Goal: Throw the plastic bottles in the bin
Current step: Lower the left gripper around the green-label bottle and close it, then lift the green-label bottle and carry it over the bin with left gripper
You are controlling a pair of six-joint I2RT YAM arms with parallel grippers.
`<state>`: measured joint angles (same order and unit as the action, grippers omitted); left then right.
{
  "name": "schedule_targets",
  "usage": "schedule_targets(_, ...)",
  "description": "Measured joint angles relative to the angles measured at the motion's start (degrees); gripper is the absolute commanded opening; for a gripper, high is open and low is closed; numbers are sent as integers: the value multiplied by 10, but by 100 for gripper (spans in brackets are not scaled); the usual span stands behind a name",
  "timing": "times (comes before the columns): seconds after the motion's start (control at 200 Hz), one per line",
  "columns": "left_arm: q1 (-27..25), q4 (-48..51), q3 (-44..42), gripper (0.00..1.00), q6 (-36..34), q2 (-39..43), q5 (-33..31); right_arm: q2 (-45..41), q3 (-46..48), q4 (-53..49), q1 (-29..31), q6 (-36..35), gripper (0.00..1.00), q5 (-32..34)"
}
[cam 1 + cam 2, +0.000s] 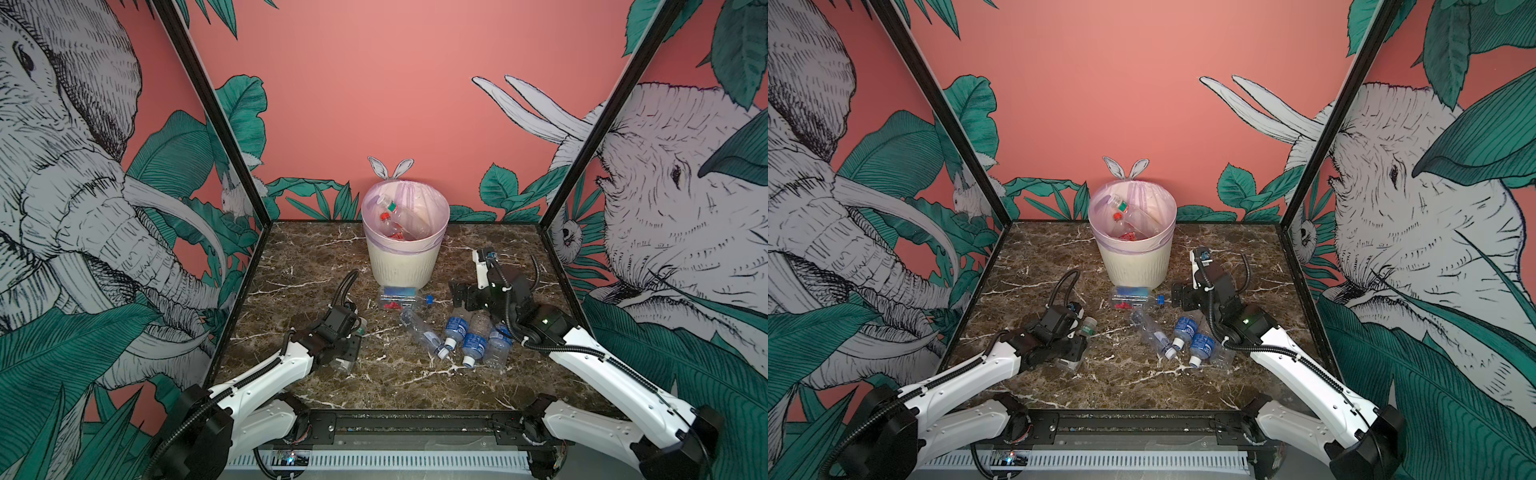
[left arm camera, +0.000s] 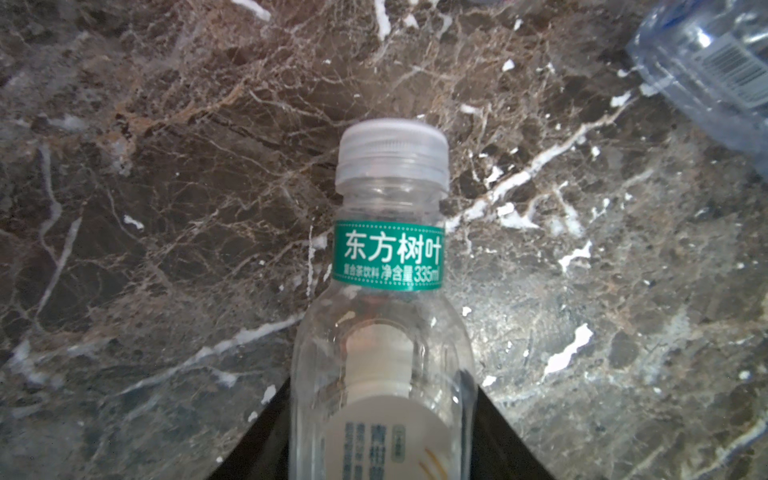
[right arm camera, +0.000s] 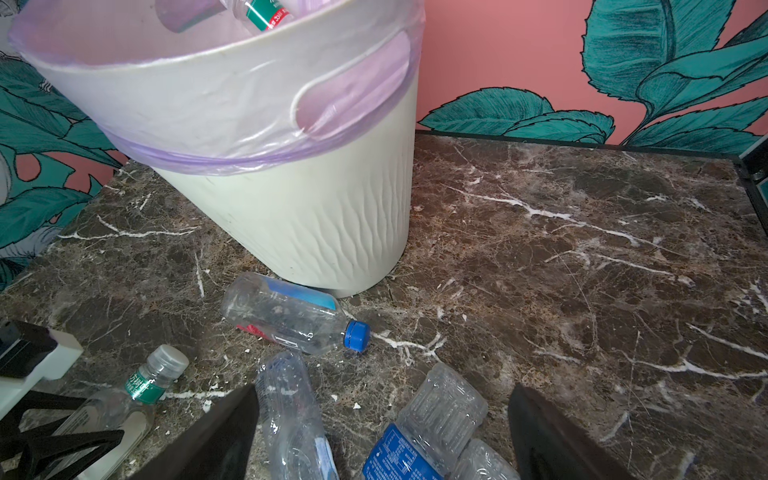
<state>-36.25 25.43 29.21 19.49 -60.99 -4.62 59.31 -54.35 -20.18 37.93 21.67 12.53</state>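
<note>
My left gripper is closing on a clear bottle with a green neck band and pale cap; its black fingers are on both sides of the body. In both top views this bottle lies low at the table's left under the left gripper. The right gripper is open above several loose plastic bottles: a crushed one, a blue-labelled one and a blue-capped one. The bin stands at the back middle, with bottles inside.
The blue-capped bottle lies against the bin's foot. Blue-labelled bottles cluster in front of the right gripper. Printed walls close the brown marble table on three sides.
</note>
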Motion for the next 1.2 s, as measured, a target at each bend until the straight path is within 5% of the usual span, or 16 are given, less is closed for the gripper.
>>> schedule_targets(1.2, -9, 23, 17, 48, -28, 318, -6, -10, 50, 11, -2, 4, 94, -13)
